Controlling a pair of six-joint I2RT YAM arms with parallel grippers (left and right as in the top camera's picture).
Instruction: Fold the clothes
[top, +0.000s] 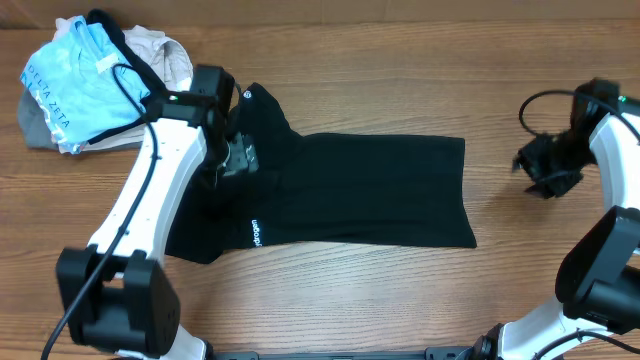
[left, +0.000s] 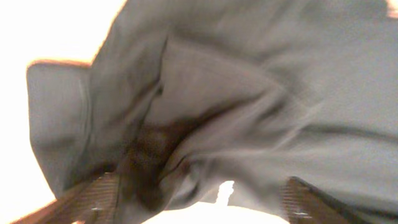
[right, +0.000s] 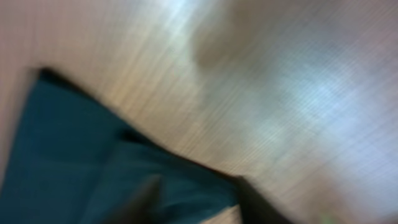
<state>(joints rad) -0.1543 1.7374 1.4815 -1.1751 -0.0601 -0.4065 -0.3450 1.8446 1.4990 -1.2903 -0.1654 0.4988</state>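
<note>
The clothes, a black T-shirt, lie folded into a long band across the middle of the table, with a small white logo near the left end. My left gripper hangs over the bunched left end. In the left wrist view its fingers stand wide apart, open, with rumpled cloth below them. My right gripper is off the cloth, to the right of the shirt's right edge. The right wrist view is blurred: its fingers are apart, with a corner of the shirt behind them.
A pile of other garments sits at the back left: a light blue shirt with lettering, a beige piece and a grey one. A black cable loops by the right arm. Bare wooden table surrounds the shirt.
</note>
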